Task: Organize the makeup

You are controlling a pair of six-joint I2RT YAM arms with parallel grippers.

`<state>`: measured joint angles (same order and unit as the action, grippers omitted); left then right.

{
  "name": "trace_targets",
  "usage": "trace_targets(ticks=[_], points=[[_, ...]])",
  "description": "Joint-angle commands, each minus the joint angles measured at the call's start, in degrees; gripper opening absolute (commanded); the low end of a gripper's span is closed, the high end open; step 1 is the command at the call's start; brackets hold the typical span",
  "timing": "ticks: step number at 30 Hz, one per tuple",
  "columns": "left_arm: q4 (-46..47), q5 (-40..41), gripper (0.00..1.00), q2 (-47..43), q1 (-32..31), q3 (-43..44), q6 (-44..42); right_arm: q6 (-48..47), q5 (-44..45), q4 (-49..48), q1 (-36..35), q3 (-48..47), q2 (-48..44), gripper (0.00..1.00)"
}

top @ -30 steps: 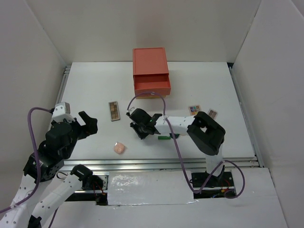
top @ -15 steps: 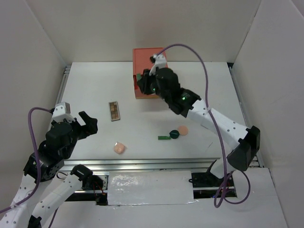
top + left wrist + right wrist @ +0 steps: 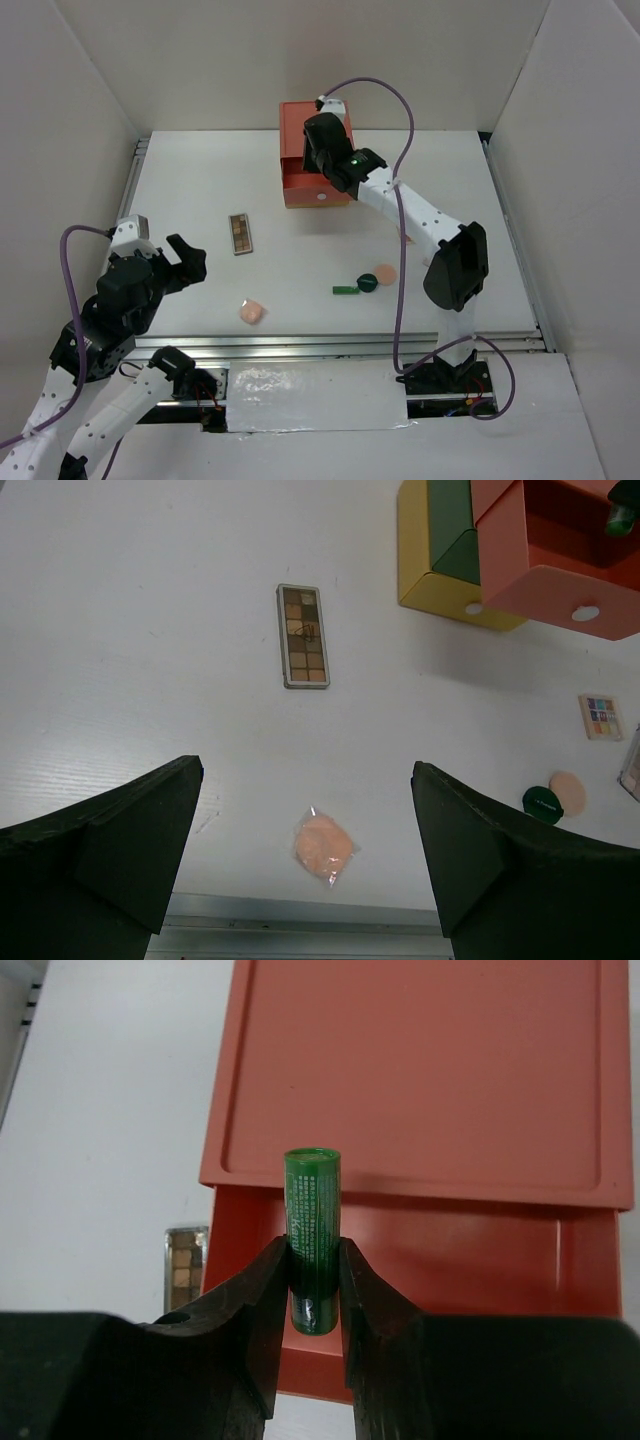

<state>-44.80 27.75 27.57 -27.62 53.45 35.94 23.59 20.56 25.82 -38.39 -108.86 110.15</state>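
My right gripper (image 3: 312, 1252) is shut on a dark green tube (image 3: 312, 1190), held upright over the open top drawer (image 3: 470, 1250) of the red box; in the top view the gripper (image 3: 318, 150) is above that box (image 3: 300, 118). My left gripper (image 3: 308, 780) is open and empty, above a wrapped peach puff (image 3: 325, 847); it shows at the near left in the top view (image 3: 185, 262). On the table lie a brown palette (image 3: 240, 233), the wrapped puff (image 3: 252, 311), a second green tube (image 3: 346, 290), a dark green compact (image 3: 367, 283) and a bare peach puff (image 3: 385, 273).
The drawer box stacks red (image 3: 560, 580) over green (image 3: 455, 520) and yellow (image 3: 430, 575). A multicolour palette (image 3: 600, 716) and the edge of another palette (image 3: 632, 765) lie to the right; my right arm covers them in the top view. A metal rail (image 3: 330, 345) runs along the table's near edge.
My right gripper has lifted a green tube from the table's middle and carried it back over the red box's open drawer. The left arm has not moved.
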Motion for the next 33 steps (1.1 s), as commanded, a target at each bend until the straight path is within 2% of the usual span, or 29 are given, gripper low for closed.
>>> trace_targets(ticks=[1,4,8,11,13,16,18,19,21,23,24,26,27,28,31,33], points=[[2.78,-0.94,0.99,0.11,0.02,-0.10,-1.49,0.75,2.38,0.28,0.42,-0.04,-2.92,0.31],[2.87,-0.94,0.99,0.29,0.02,-0.10,-1.58,0.75,2.03,-0.24,0.51,1.63,-3.97,0.32],[2.87,-1.03,0.99,0.73,0.11,-0.10,-1.58,0.49,1.24,-1.04,0.51,3.21,-5.73,0.45],[2.96,-1.20,0.99,0.90,0.11,-0.10,-1.67,0.31,0.28,-1.30,0.51,4.09,-6.70,0.51],[2.96,-1.29,0.99,0.99,0.11,-0.10,-1.75,0.40,0.36,-1.39,0.42,4.62,-7.14,0.61],[3.57,-1.73,0.99,1.43,0.11,-0.19,-2.10,0.57,0.45,-0.08,0.51,3.66,-8.63,0.64],[5.41,-5.58,0.99,2.31,0.11,-0.89,-4.20,0.58,0.01,0.80,0.60,3.21,-11.96,0.65],[8.12,-8.04,0.99,2.92,0.11,-1.33,-4.82,0.58,-0.51,0.89,0.60,3.56,-13.71,0.70],[10.59,-17.43,0.99,7.21,0.02,-1.94,-5.62,0.93,-1.13,1.16,0.51,6.45,-20.12,0.76],[12.71,-25.93,0.99,14.65,-0.33,-1.86,-3.88,0.93,-2.45,0.28,0.51,13.10,-28.64,0.89],[14.37,-27.21,0.99,17.14,-1.29,-2.73,-3.25,0.93,-2.71,-0.68,0.60,15.84,-31.46,0.98],[19.91,-25.31,0.99,24.50,-11.19,-3.18,-0.89,1.45,-3.24,-1.56,0.60,23.64,-40.25,1.00],[21.14,-18.67,0.99,27.16,-19.85,-1.96,-0.70,1.80,-3.68,-1.65,0.77,26.04,-42.89,1.00],[22.55,-15.82,0.99,30.32,-23.59,-0.90,-0.96,2.33,-4.12,-1.57,0.95,27.98,-47.96,1.00],[23.09,-13.59,0.99,47.68,-30.89,5.51,-4.73,2.86,-6.49,-0.25,1.57,35.27,-56.58,1.00],[24.31,-13.25,0.99,53.26,-33.19,9.03,-8.34,2.86,-7.28,1.59,1.74,36.61,-60.03,1.00]])
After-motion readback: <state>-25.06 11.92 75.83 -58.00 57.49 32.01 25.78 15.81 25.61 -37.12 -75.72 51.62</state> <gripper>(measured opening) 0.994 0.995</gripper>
